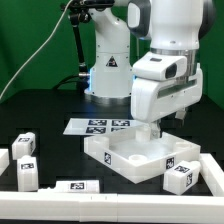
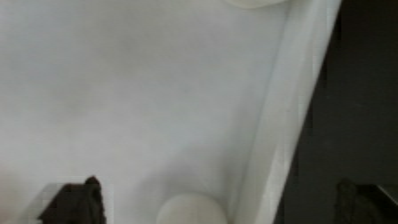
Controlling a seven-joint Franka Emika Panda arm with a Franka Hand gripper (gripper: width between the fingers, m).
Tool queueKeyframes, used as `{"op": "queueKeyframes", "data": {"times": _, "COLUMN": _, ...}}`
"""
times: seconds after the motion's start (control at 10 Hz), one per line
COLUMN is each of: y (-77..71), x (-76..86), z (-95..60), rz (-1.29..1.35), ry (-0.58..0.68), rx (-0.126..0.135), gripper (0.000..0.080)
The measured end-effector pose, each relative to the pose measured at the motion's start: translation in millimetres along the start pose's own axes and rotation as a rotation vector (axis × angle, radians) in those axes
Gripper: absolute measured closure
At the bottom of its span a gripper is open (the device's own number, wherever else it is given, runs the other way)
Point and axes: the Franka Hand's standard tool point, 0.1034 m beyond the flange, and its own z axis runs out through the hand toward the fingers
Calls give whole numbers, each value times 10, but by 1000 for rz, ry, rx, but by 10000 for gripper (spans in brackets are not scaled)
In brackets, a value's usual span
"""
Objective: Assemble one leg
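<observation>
The large white square panel (image 1: 128,152) lies on the black table. My gripper (image 1: 152,130) hangs low over its far right corner. In the wrist view the panel (image 2: 143,100) fills most of the picture, with a round corner hole (image 2: 189,209) between my fingertips. My gripper (image 2: 222,205) is open and holds nothing; one dark fingertip (image 2: 71,203) is over the panel, the other over the black table beyond the panel's edge. Several white legs with tags lie around: two at the exterior view's left (image 1: 25,143) (image 1: 27,173), one in front (image 1: 78,185), one at the panel's right (image 1: 181,175).
The marker board (image 1: 105,125) lies behind the panel, in front of the robot base (image 1: 105,75). A white rail (image 1: 110,207) runs along the table's front, with raised white pieces at the left (image 1: 4,160) and right (image 1: 210,172).
</observation>
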Motion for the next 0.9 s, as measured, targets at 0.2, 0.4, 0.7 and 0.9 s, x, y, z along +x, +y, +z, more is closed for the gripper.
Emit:
{"op": "queueKeyframes", "data": {"times": 0.2, "y": -27, "x": -6, "z": 157, "rz": 3, "ry": 11, "rx": 6, "gripper": 150}}
{"op": "queueKeyframes", "data": {"times": 0.4, "y": -75, "x": -31, "z": 235, "rz": 0, "ry": 11, "rx": 13, "gripper": 150}}
{"op": "queueKeyframes", "data": {"times": 0.7, "y": -74, "x": -36, "z": 239, "rz": 0, "ry": 14, "rx": 12, "gripper": 248}}
{"op": "queueKeyframes", "data": {"times": 0.9, "y": -75, "x": -36, "z": 239, "rz": 0, "ry": 14, "rx": 12, "gripper": 421}}
